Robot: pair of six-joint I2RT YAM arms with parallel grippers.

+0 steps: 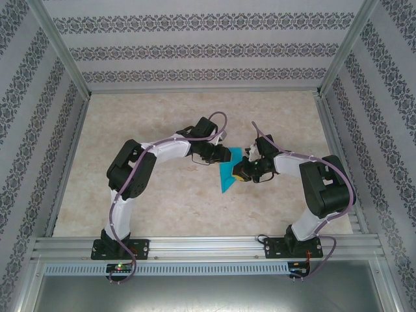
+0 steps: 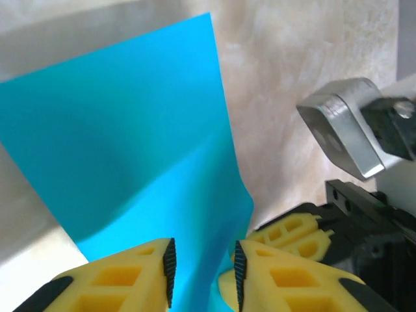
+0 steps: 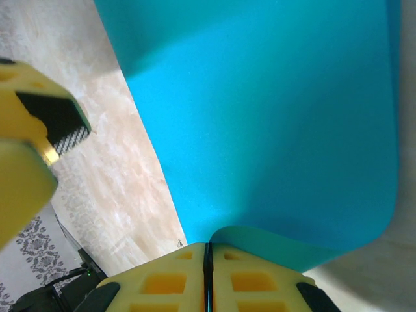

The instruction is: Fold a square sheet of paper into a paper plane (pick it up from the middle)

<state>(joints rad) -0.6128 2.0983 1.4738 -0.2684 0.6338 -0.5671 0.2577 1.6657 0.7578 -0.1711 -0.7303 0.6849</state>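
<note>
Square sheet of paper (image 1: 229, 170) sits near the centre of the table (image 1: 162, 208), btwn both arms; right gripper (image 3: 208, 253) pinched shut on its edge; left gripper (image 2: 203, 276) jaws apart w/ sheet between, not clamped; risk: one-sided hold lets it twist, so left clamps askew and creases wrong
</note>
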